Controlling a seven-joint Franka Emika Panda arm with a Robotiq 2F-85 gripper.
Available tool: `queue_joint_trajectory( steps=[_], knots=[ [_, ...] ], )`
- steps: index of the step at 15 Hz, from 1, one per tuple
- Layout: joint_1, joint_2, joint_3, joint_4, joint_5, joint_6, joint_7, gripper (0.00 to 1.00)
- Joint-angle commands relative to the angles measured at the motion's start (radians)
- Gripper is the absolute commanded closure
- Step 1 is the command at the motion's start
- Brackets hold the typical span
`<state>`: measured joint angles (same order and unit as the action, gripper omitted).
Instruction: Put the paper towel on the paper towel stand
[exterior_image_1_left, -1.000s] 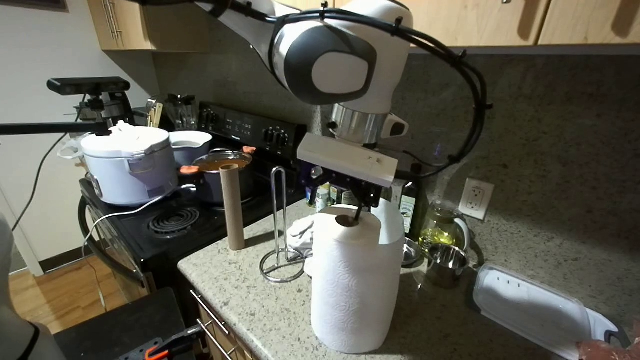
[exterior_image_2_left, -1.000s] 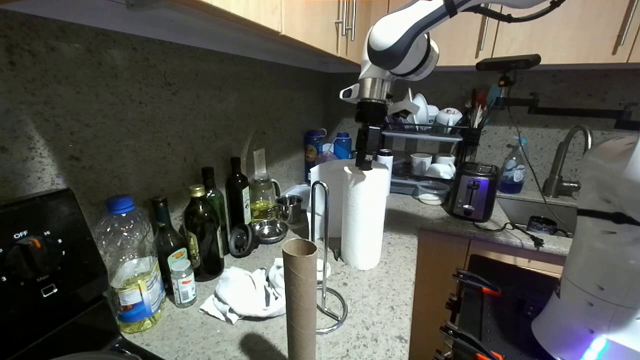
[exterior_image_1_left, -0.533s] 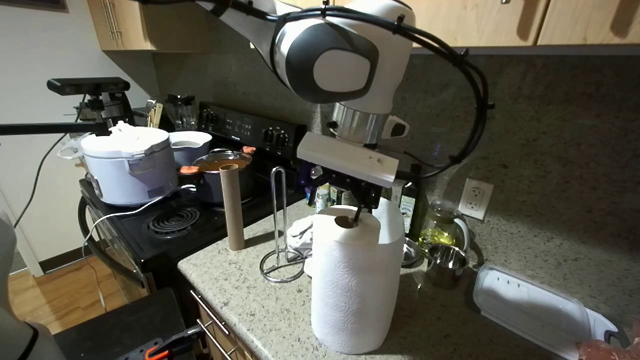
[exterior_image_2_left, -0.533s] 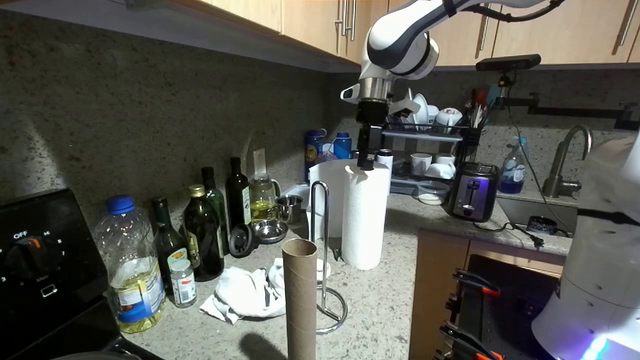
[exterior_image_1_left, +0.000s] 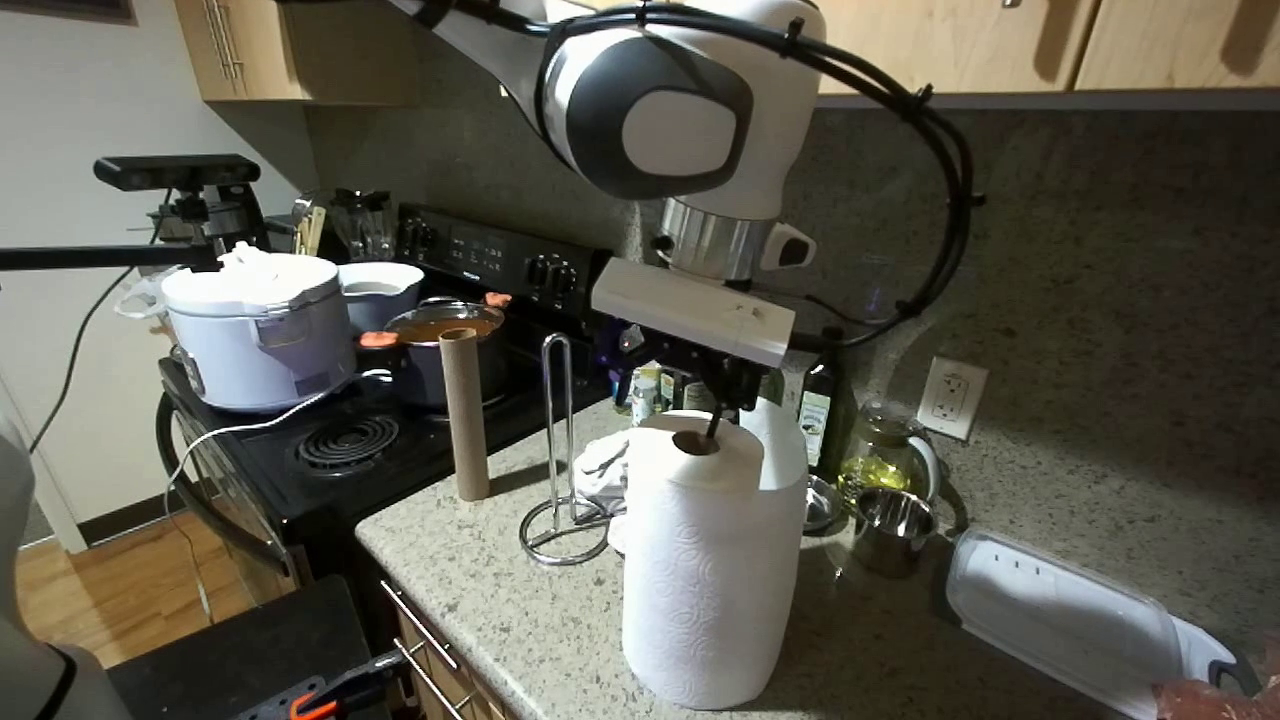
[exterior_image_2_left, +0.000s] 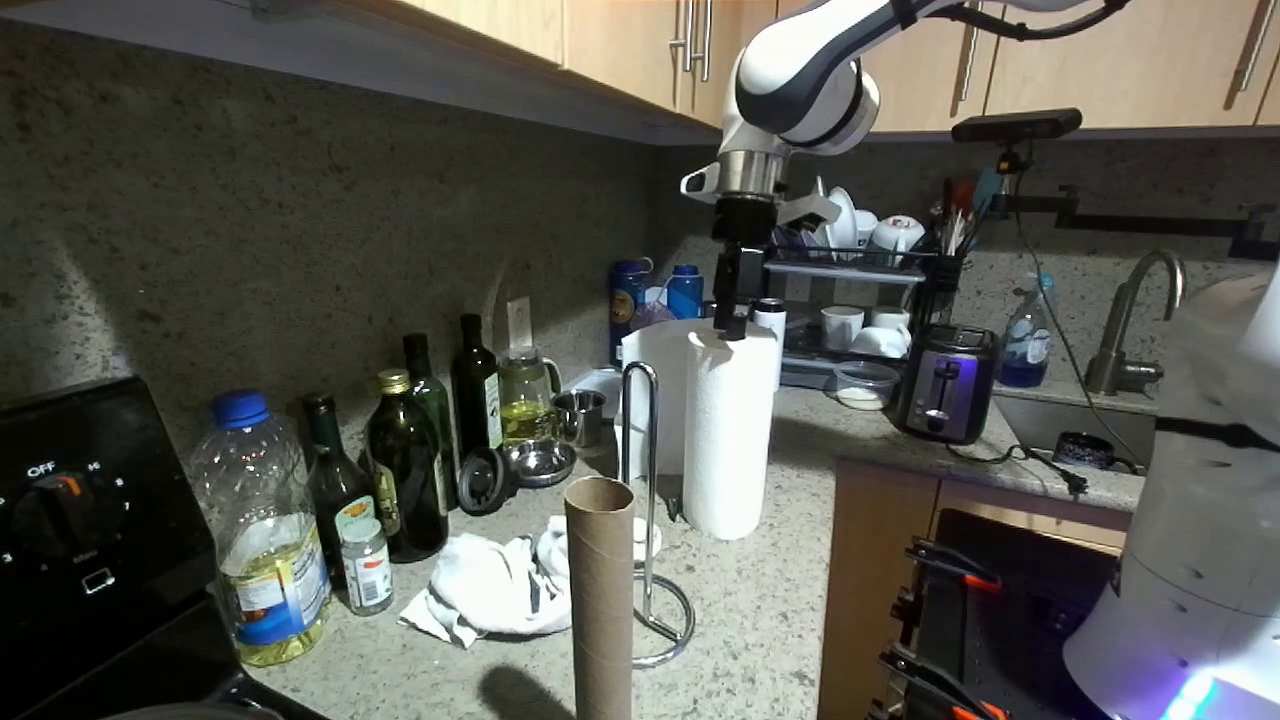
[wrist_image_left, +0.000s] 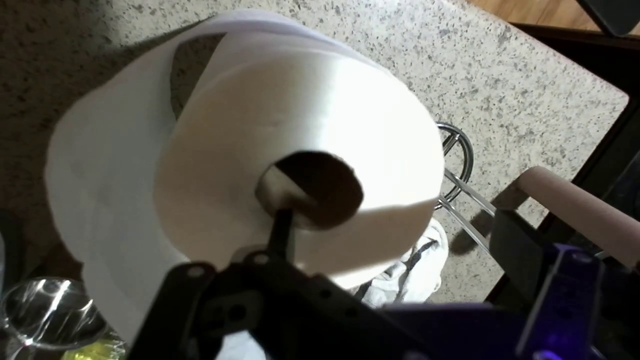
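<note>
Up comes the arm (exterior_image_1_left: 680, 130), only a touch since the earlier frame, and the paper towel (exterior_image_1_left: 700, 570) has stayed standing on the tabletop (exterior_image_1_left: 560, 640)! The fingers (wrist_image_left: 282, 231) are spread well apart: in the wrist view one reaches to the mouth of the paper towel's hole, the other hangs outside. Is that first one touching the rim? Can't tell from here. And there's the wire stand (exterior_image_1_left: 551, 440), near the paper towel but clear of it, between it and an upright cardboard tube (exterior_image_1_left: 464, 420), with a crumpled white cloth (exterior_image_2_left: 495, 585) lying near the stand's ring.
</note>
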<state>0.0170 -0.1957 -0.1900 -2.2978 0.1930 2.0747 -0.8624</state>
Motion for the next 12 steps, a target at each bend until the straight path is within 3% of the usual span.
queue_joint_trajectory(
  steps=[1, 12],
  knots=[
    [-0.022, -0.016, 0.02, -0.002, -0.006, -0.028, 0.015, 0.0],
    [-0.031, -0.013, 0.026, -0.019, -0.01, -0.081, 0.031, 0.0]
  ],
)
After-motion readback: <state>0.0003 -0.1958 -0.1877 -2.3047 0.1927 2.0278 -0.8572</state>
